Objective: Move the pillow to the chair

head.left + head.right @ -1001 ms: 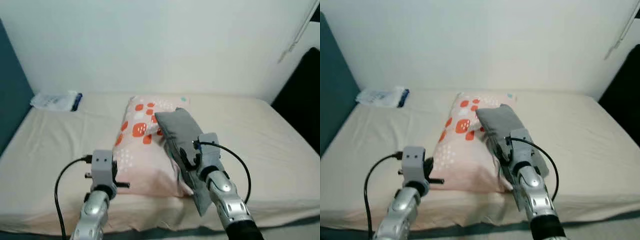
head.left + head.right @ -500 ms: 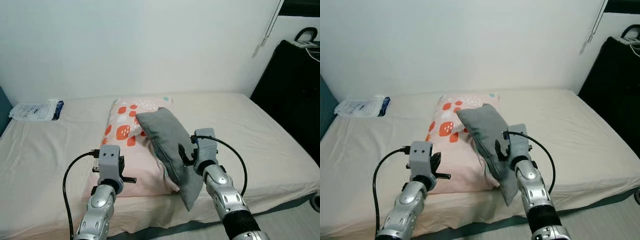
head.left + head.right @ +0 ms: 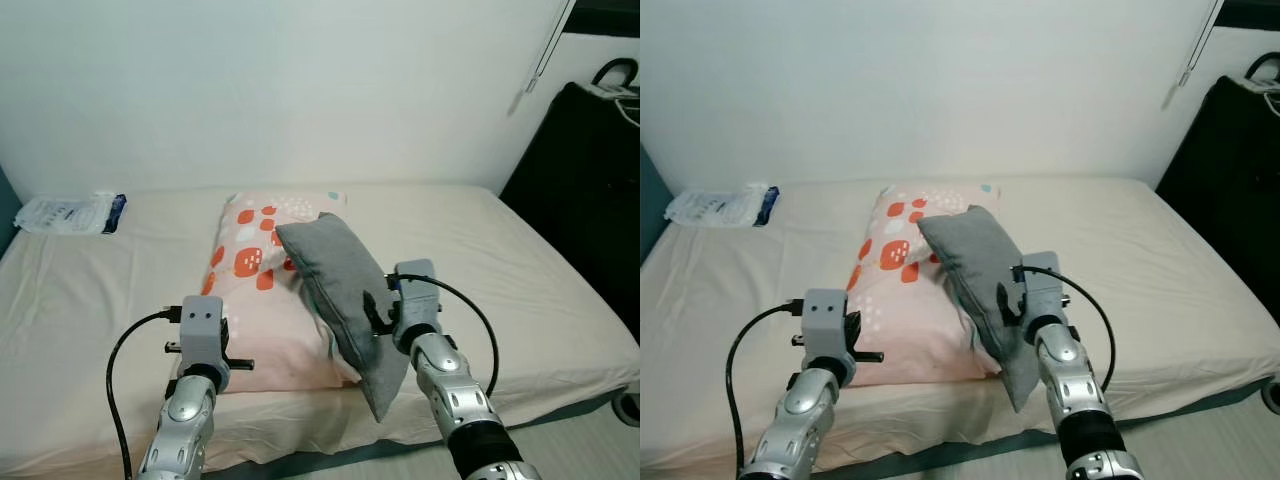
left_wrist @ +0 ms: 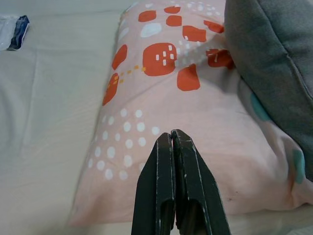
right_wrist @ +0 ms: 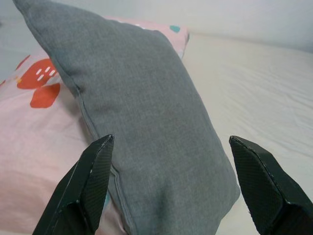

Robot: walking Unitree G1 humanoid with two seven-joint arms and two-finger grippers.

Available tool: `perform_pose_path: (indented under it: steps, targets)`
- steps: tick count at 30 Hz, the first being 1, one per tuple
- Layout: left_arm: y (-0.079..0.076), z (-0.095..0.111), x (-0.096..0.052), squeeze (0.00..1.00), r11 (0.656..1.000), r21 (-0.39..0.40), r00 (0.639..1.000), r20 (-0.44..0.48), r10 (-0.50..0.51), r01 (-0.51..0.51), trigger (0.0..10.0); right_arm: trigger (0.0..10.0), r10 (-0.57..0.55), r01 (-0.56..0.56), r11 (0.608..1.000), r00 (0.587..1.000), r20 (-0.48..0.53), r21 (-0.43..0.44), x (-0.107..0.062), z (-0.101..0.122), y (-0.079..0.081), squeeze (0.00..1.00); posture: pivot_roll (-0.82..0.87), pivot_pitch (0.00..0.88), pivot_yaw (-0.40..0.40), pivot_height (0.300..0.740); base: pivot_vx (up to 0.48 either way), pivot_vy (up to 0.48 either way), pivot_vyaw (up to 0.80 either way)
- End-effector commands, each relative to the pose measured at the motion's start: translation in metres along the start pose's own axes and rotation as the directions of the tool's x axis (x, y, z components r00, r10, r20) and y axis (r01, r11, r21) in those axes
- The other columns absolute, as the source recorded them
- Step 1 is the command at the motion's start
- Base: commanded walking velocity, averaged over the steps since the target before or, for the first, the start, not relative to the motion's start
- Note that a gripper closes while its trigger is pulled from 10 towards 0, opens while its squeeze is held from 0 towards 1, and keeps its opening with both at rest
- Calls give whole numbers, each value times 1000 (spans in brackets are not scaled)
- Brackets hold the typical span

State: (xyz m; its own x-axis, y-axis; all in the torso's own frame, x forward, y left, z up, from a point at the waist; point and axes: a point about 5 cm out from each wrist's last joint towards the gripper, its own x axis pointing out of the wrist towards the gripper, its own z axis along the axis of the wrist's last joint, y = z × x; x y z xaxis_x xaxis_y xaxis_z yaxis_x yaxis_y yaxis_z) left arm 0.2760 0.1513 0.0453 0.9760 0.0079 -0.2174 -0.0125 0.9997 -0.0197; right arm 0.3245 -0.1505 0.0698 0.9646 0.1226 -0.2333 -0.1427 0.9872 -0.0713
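Note:
A grey pillow (image 3: pixel 335 280) lies slanted on the bed, leaning on a pink pillow (image 3: pixel 255 290) with red and white spots. Its near end hangs over the bed's front edge. My right gripper (image 5: pixel 171 139) is open wide, one finger on each side of the grey pillow (image 5: pixel 146 107) near that end. My left gripper (image 4: pixel 171 134) is shut with nothing in it and hovers just before the near edge of the pink pillow (image 4: pixel 161 98).
The beige bed (image 3: pixel 520 270) runs to the white wall. A white packet (image 3: pixel 68 213) lies at its back left corner. A tall black object (image 3: pixel 590 190) stands at the right beside the bed. A teal headboard (image 3: pixel 648 200) borders the left edge.
The camera has swung to the right, bringing the black object into view. My left arm has since shifted a little sideways. The right gripper stays at the grey pillow.

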Motion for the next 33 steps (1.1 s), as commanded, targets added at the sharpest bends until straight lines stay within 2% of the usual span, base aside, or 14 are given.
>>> perform_pose_path:
  steps: [1, 10, 15, 33]
  targets:
    - [3, -4, -2, 0, 1000, 5, 1000, -8, 14, -14, 10000, 10000, 1, -1, 1000, 1000, -20, 11, -1, -4, -2, 0, 38, 0, -91, 740, 0, 0, 0]
    - [3, -1, -3, 0, 1000, 2, 1000, 15, 12, -12, 10000, 10000, 22, -22, 999, 1000, -6, 30, -1, -4, 2, 0, 36, 0, -79, 740, 0, 0, 0]
    - [-3, -1, -2, 0, 1000, 4, 1000, 14, -12, 12, 10000, 10000, 27, -27, 995, 1000, 2, 94, -2, -5, 3, 0, 32, 0, -75, 721, 0, 0, 0]
    - [-3, 1, -1, 0, 1000, 2, 1000, 18, -14, 14, 10000, 10000, 27, -26, 996, 1000, -13, 82, -2, -7, 1, 0, 34, 0, -66, 651, 0, 0, 0]
